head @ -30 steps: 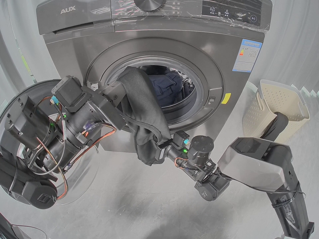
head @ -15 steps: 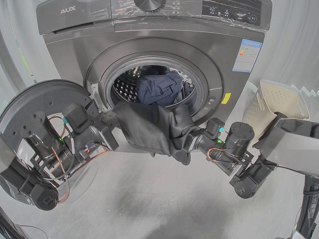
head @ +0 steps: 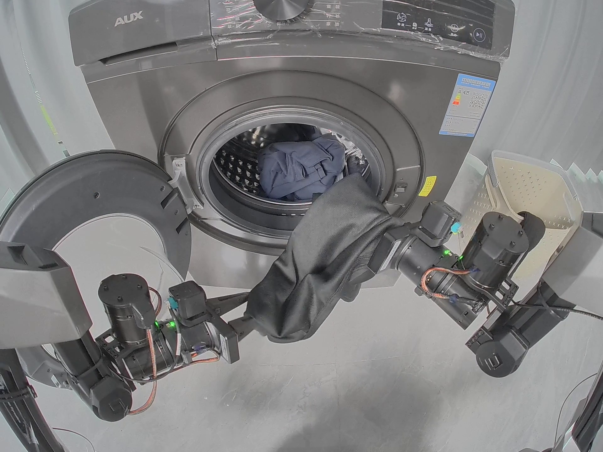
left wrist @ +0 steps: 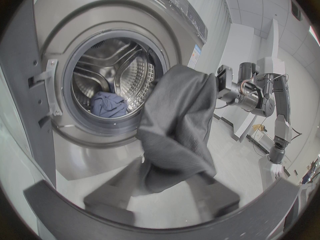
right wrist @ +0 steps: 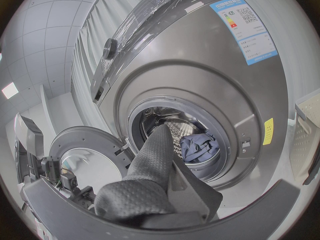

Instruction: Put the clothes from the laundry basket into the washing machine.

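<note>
Clothes partly loaded: blue piece [head: 300, 167] in the drum [head: 242, 158], grey garment [head: 320, 258] hanging at the washer [head: 402, 95] mouth, left tool [head: 254, 326] opening, right tool [head: 375, 253] clamped on it.

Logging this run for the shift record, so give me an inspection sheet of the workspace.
Surface: pale grey floor.
Job's things: grey front-loading washing machine, round door open; navy garment inside the drum; dark grey garment held by the right tool outside it; cream perforated plastic laundry basket beside the machine.
Clutter: nothing seen.
Grippers: left tool opening, right tool shut on that garment.
Cables: orange braided cable looped at each wrist, apart from the garment.
Surroundings: pale curtain behind the machine.
</note>
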